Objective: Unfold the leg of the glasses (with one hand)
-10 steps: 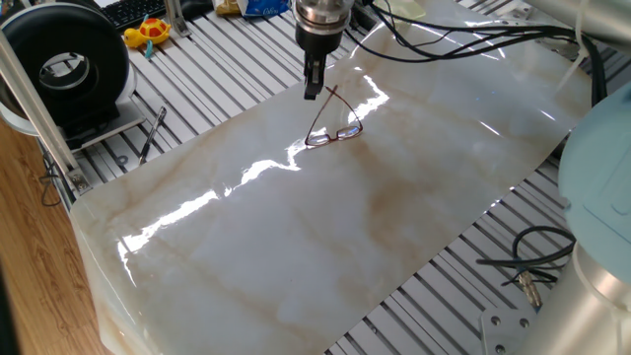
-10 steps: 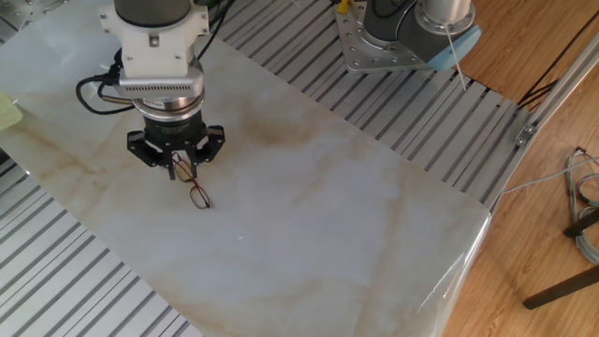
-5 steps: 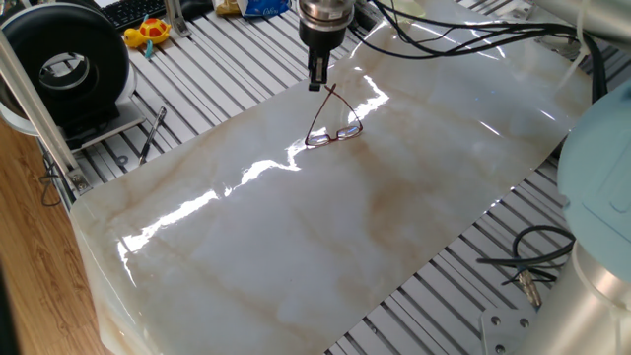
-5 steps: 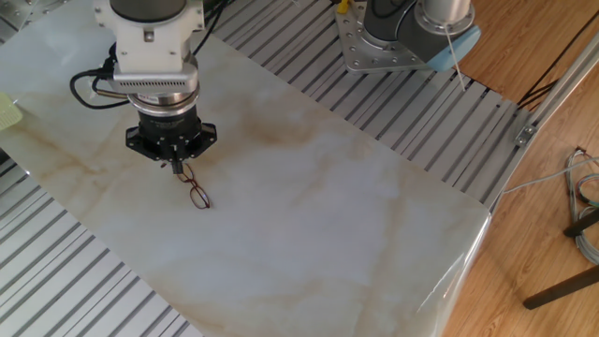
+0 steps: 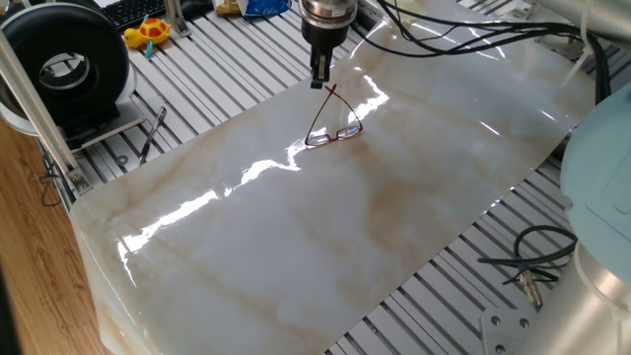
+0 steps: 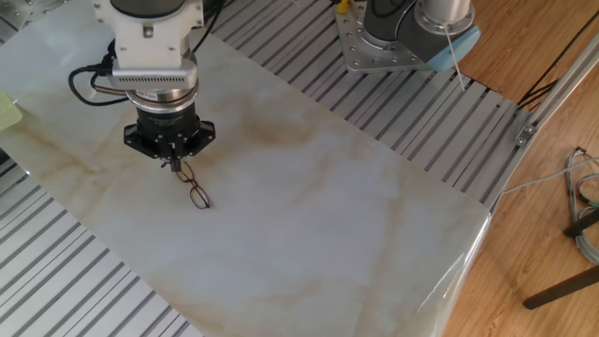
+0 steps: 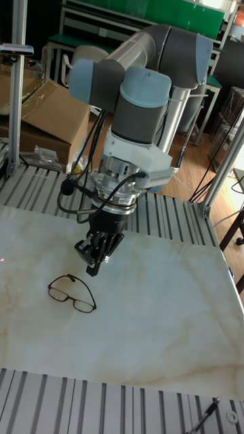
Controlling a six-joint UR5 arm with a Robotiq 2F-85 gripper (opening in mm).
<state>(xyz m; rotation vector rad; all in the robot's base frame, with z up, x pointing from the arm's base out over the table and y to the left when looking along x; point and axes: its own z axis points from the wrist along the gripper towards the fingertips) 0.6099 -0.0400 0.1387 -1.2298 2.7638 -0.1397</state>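
Barely anything's moving compared to half a second back; a full second ago the fingers were partly open, and now they're pinched together, with the arm sitting a touch higher.

So the small dark-red wire-frame glasses (image 5: 333, 132) are lying on the glossy cream marble-look tabletop (image 5: 325, 227), lenses toward the middle of the slab. One thin temple arm is sticking out and angling up toward the black two-finger gripper (image 5: 317, 81). From the other fixed view the glasses (image 6: 195, 190) are sitting just below the gripper (image 6: 172, 165), and the temple tip is lying on the table, well below the closed fingertips. It's not pinching that tip. In the tall view the glasses (image 7: 71, 292) are resting flat, with the gripper (image 7: 93, 268) hanging just beside the far end.

Further out, a slim black pen-like tool (image 5: 152, 134) is lying on the ribbed aluminium table well off to the side, and a yellow rubber duck toy (image 5: 148, 32) is sitting at the far edge.
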